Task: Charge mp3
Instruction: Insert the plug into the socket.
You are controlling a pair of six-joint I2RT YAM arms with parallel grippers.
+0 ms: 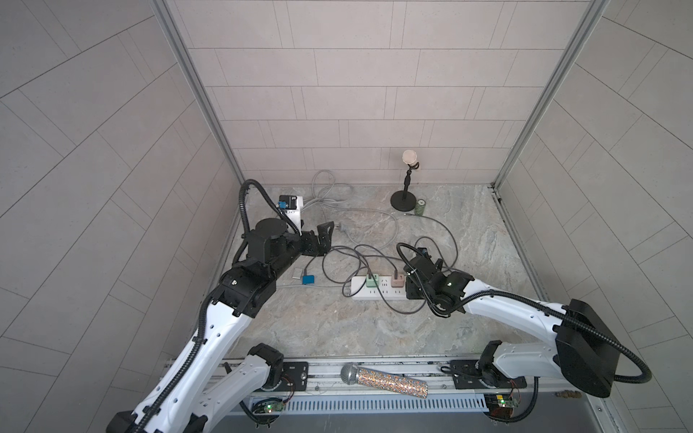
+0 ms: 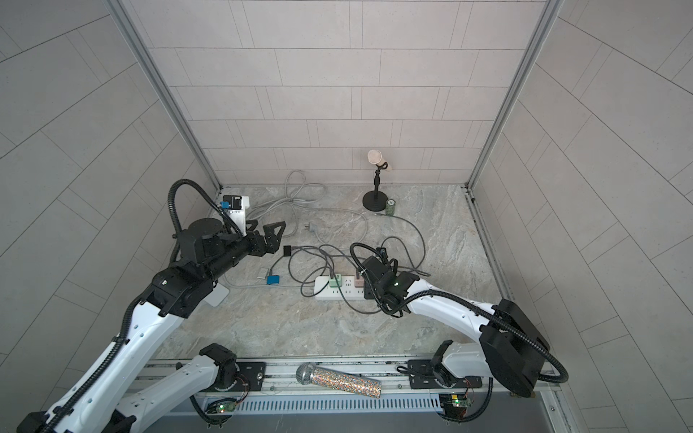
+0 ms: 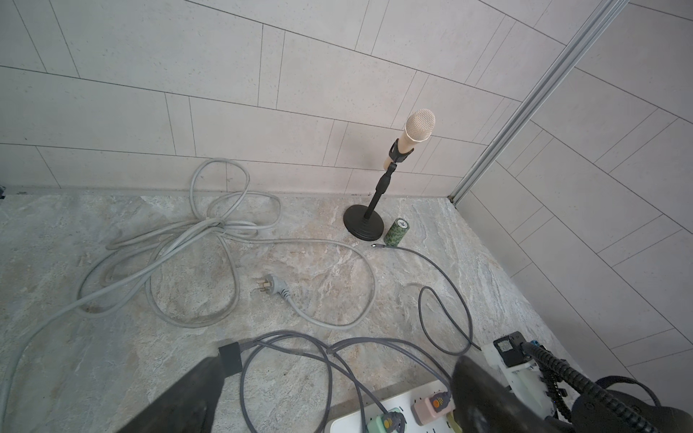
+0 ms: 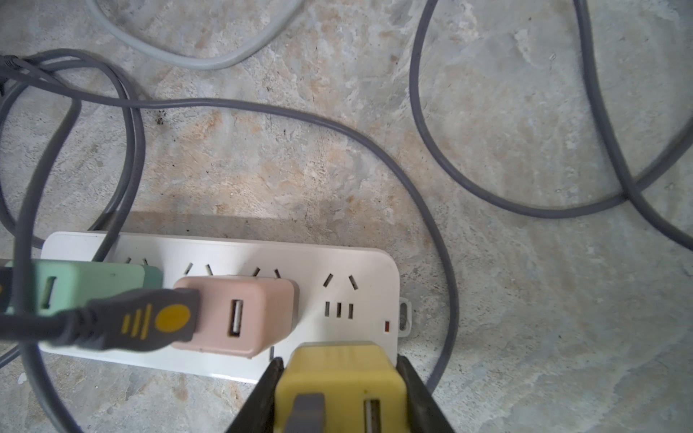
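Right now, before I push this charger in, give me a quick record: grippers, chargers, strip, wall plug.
left gripper: open, empty, hovering
right gripper: shut on yellow charger
yellow charger: at the near edge of the strip, by its end; not in the free socket
pink charger: in strip, cable in one port
green charger: in strip, also cabled
wall plug: lying loose, in no outlet
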